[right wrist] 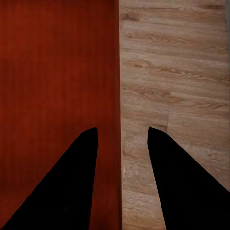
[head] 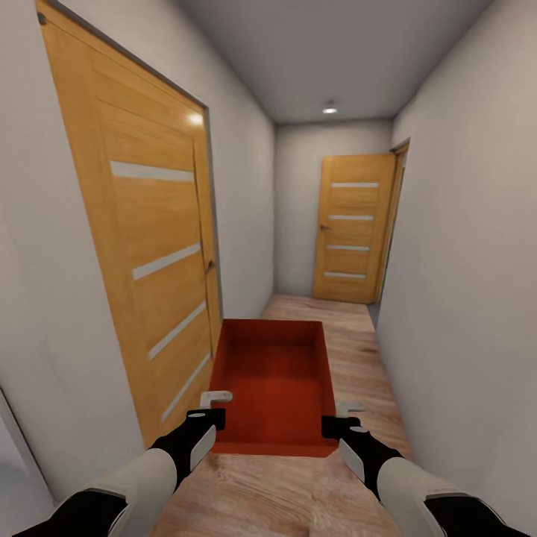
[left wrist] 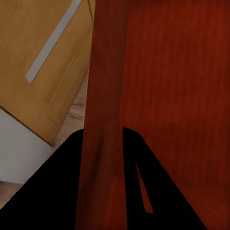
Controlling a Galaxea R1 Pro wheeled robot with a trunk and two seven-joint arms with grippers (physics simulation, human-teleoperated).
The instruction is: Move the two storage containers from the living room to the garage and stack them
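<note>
One orange-red storage container [head: 272,384] hangs level in front of me, above light wood-plank flooring in a narrow hallway. My left gripper [head: 212,409] is shut on its left wall, and in the left wrist view that wall [left wrist: 103,96] runs between the black fingers [left wrist: 52,191]. My right gripper [head: 339,418] grips the right wall. The right wrist view has one finger [right wrist: 72,182] over the container's inside [right wrist: 52,86] and the other over the planks. The second container, the garage and its concrete floor are out of view.
Pale grey walls close in on both sides. A shut wooden door [head: 156,253] stands close on the left, just beside the container. Another wooden door [head: 354,227] is at the far end, next to a door frame on the right [head: 395,224]. Plank floor [head: 350,335] runs ahead.
</note>
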